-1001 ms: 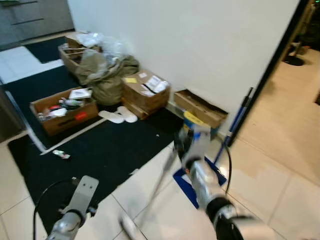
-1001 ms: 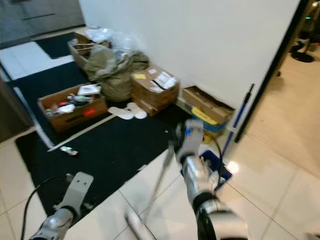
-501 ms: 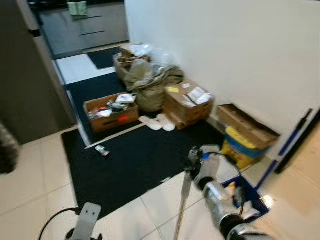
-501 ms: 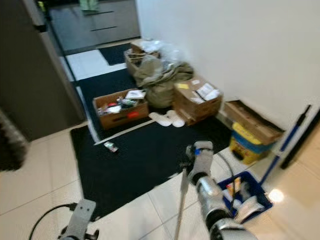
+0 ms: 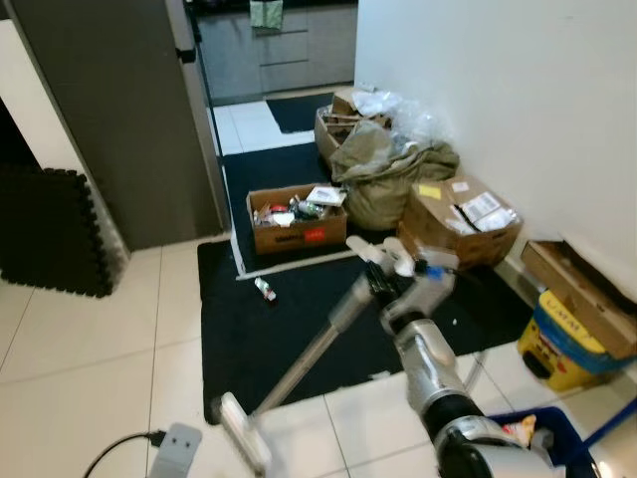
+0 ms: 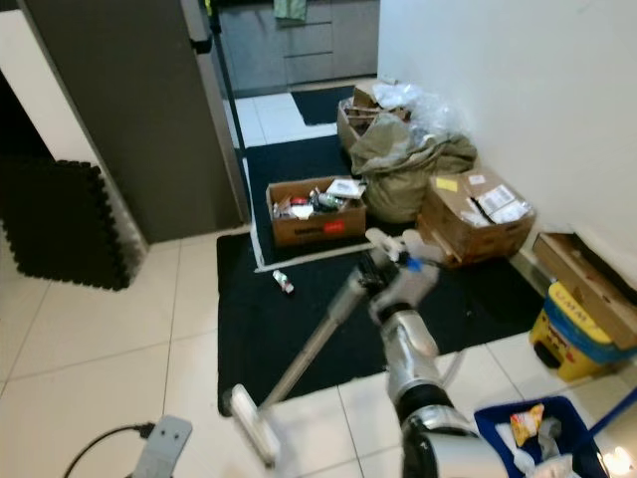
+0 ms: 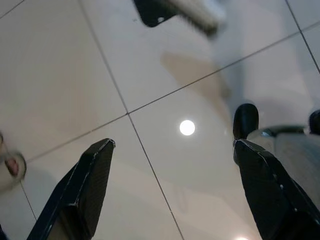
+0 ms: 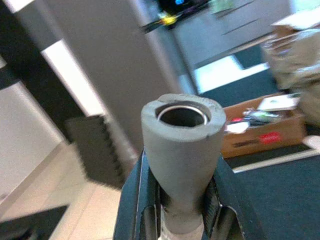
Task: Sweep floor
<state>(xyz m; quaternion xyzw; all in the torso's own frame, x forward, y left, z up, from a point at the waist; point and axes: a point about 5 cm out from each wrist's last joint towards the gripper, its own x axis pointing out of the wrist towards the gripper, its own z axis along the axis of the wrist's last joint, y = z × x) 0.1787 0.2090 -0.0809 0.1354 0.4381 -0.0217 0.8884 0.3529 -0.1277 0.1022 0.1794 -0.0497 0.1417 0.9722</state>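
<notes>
Broom: long grey-handled broom [image 5: 317,353] is slanting down from the right gripper [image 5: 390,282] to its pale head [image 5: 242,430], which is hovering just above the tile floor at the rug's near edge.
Right gripper: black fingers [image 8: 135,200] are pressing together around the broom's round, hollow grey handle end [image 8: 181,132], above the rug.
Left gripper: two black fingers [image 7: 85,187] are standing spread apart over bare tile, pinching nothing.
Floor: glossy cream square tiles [image 5: 90,349] with thin grout lines are surrounding a flat black rug [image 5: 299,309]; a small wrapper-like scrap [image 5: 265,289] is lying on the rug.
Open box: shallow brown cardboard box [image 5: 299,219] is sitting on the rug, holding mixed papers and small items too blurred to tell.
Wall side: crumpled olive-green sack [image 5: 383,174] is slumping between a farther box topped with clear plastic [image 5: 358,105] and a closed cardboard carton [image 5: 460,219] with labels.
Corner: yellow and blue tub [image 5: 567,344] is standing under a flattened cardboard box [image 5: 582,294].
Bin: blue plastic basket [image 6: 542,438] is holding crumpled wrappers.
Left wall: dark foam mat [image 5: 55,234] is leaning beside a grey panel.
</notes>
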